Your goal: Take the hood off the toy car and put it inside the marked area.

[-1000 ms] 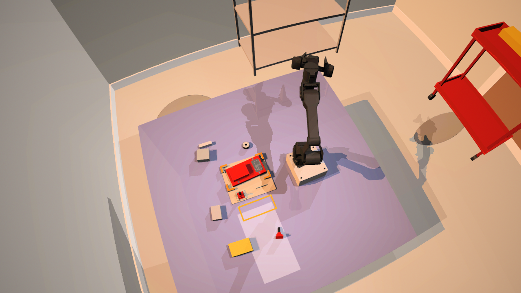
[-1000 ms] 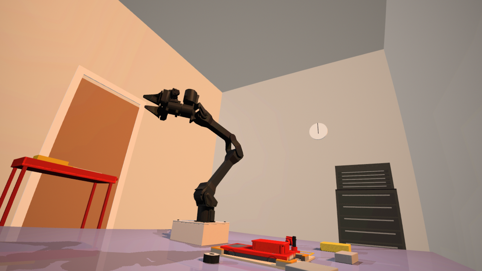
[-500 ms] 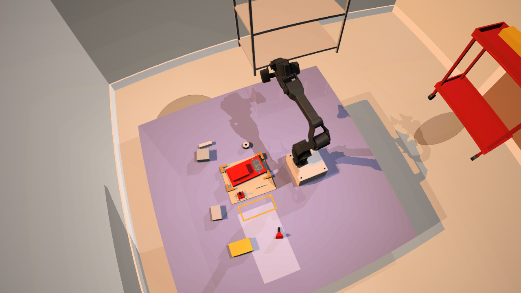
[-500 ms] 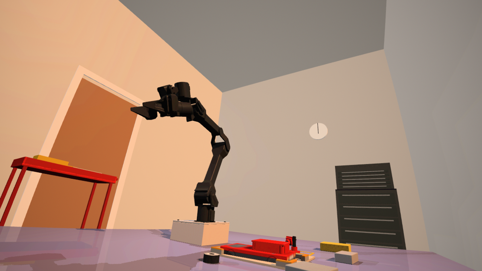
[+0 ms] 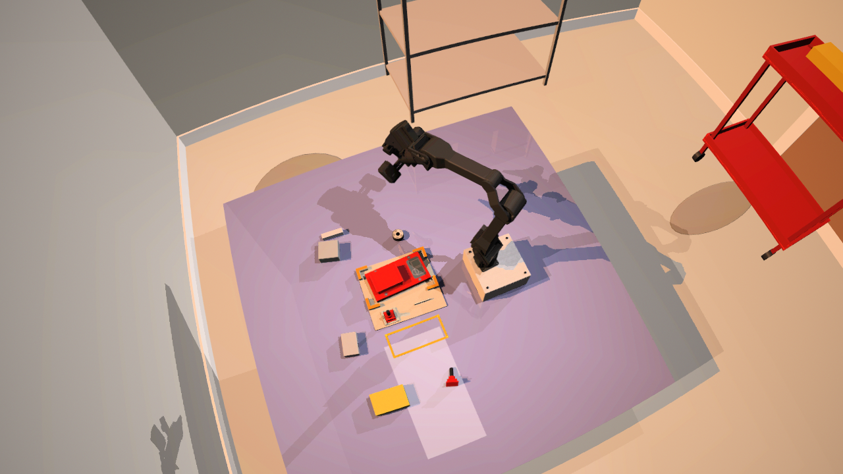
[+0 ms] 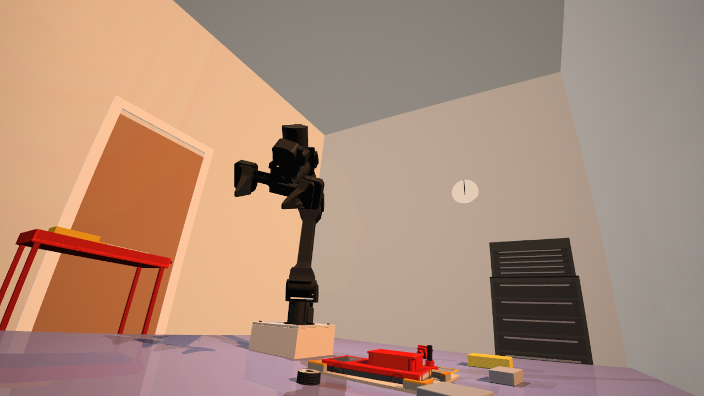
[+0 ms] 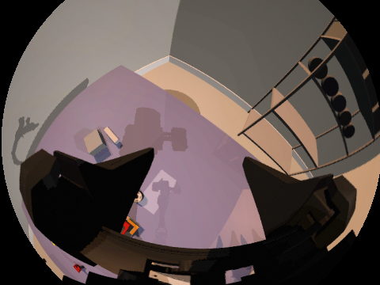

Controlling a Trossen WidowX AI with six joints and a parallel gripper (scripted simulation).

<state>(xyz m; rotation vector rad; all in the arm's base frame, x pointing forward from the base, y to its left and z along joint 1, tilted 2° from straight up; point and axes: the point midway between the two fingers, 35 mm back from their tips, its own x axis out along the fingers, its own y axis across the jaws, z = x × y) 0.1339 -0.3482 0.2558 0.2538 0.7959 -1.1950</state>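
Note:
The red toy car (image 5: 386, 280) (image 6: 394, 360) stands on a pale board (image 5: 437, 303) with orange corner pieces. It has a raised red block and a lower end with a grey patch; I cannot clearly tell the hood's outline, and nothing lifted off the car shows in the marked area. The marked area (image 5: 421, 346) is an orange outlined rectangle beside the board. My gripper (image 5: 387, 158) (image 6: 262, 201) (image 7: 199, 157) is open and empty, high above the table and away from the car. In the wrist view only a red corner of the car shows beside the left finger.
A red and black piece (image 5: 388, 316) stands on the board, another (image 5: 452, 378) past the marked area. A yellow block (image 5: 389, 400), a pale block (image 5: 349, 343), a grey block (image 5: 328, 251) and a black spool (image 5: 398, 234) (image 6: 308, 377) surround the board. A shelf (image 5: 477, 94) stands behind.

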